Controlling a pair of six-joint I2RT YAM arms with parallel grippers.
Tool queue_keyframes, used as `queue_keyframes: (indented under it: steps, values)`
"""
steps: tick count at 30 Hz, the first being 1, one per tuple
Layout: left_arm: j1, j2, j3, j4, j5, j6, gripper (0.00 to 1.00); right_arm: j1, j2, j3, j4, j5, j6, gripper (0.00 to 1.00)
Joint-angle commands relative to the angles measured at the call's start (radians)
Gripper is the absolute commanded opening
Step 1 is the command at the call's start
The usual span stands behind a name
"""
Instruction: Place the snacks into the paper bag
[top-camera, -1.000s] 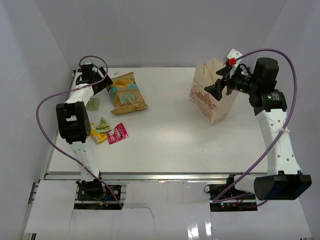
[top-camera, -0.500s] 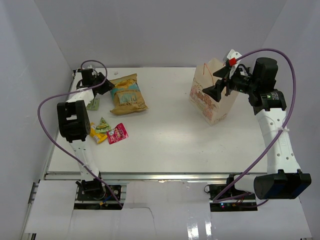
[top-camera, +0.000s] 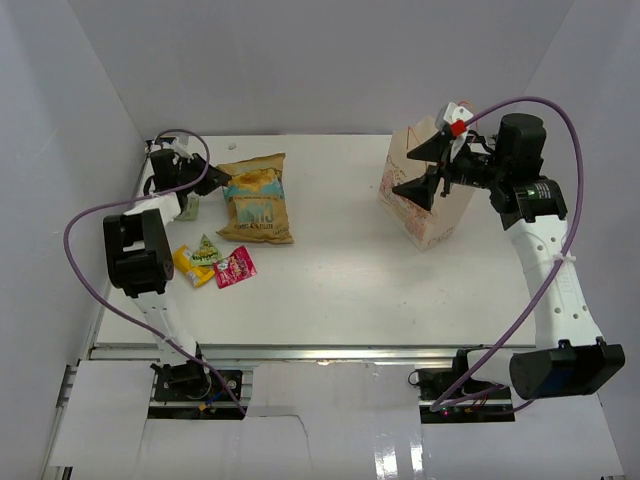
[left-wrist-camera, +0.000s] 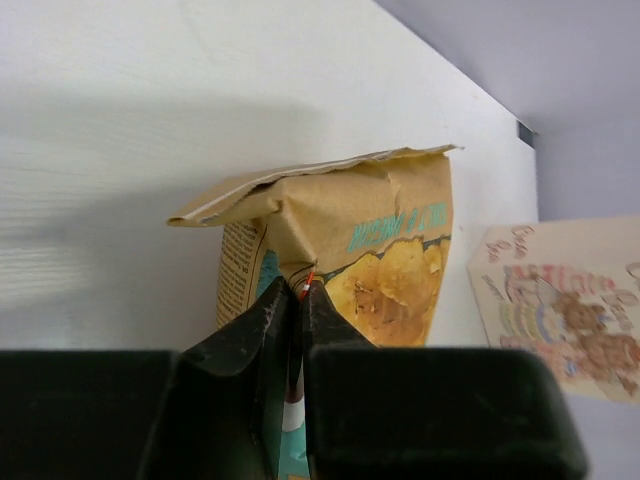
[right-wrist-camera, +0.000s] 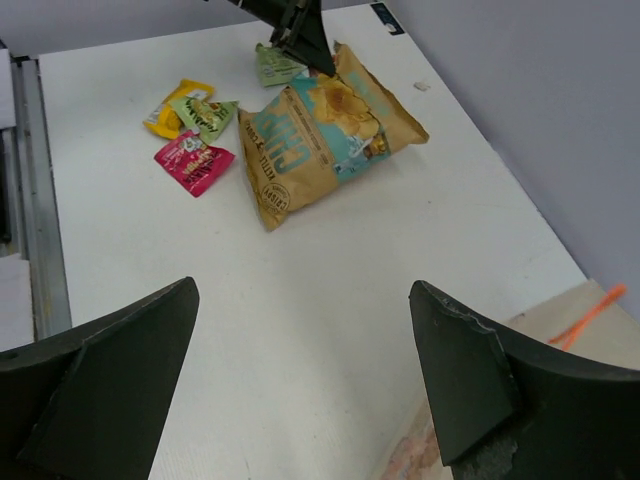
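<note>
At far-left, 10 o'clock of the table (top-camera: 330, 270): noted left gripper (left-wrist-camera: 300, 290) pinched narrow on the chip bag (left-wrist-camera: 390, 250) edge; bag resting toward 4 o'clock from the claw, long axis close to 12-to-6, crimped ends pointing both ways; paper bag (top-camera: 412, 215) upright, well apart at 3 o'clock; left arm nearer the snack; right gripper (top-camera: 412, 170) spread wide beside the paper bag, holding nothing.
</note>
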Motion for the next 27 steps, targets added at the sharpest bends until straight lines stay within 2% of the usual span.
queue_keyframes:
  steps: [1, 6, 8, 10, 12, 13, 15, 16, 20, 27]
  values:
    - [-0.002, -0.172, -0.065, 0.152, 0.156, 0.015, 0.0, 0.109, 0.027, 0.078, -0.047, 0.057, 0.01, 0.91]
    - [-0.02, -0.313, -0.168, 0.241, 0.244, -0.003, 0.0, 0.283, 0.1, 0.097, -0.055, 0.254, 0.097, 0.88]
    - [-0.048, -0.37, -0.22, 0.279, 0.279, -0.003, 0.0, 0.38, 0.163, 0.112, -0.027, 0.372, 0.206, 0.87]
    - [-0.083, -0.412, -0.254, 0.289, 0.305, 0.005, 0.0, 0.412, 0.195, 0.118, 0.007, 0.461, 0.289, 0.88]
    - [-0.108, -0.476, -0.307, 0.298, 0.31, 0.015, 0.0, 0.432, 0.255, 0.15, 0.037, 0.437, 0.254, 0.93]
    - [-0.132, -0.499, -0.326, 0.301, 0.316, 0.02, 0.0, 0.437, 0.277, 0.173, 0.038, 0.425, 0.184, 1.0]
    - [-0.145, -0.539, -0.376, 0.303, 0.319, 0.035, 0.0, 0.44, 0.329, 0.27, -0.027, 0.354, 0.073, 0.93]
    - [-0.192, -0.577, -0.392, 0.306, 0.319, 0.038, 0.0, 0.44, 0.387, 0.309, -0.063, 0.299, 0.023, 0.9]
    - [-0.229, -0.651, -0.458, 0.304, 0.311, 0.034, 0.0, 0.447, 0.511, 0.438, -0.206, 0.254, -0.091, 0.9]
    - [-0.26, -0.757, -0.547, 0.304, 0.305, 0.023, 0.0, 0.487, 0.536, 0.38, -0.286, 0.236, -0.145, 0.92]
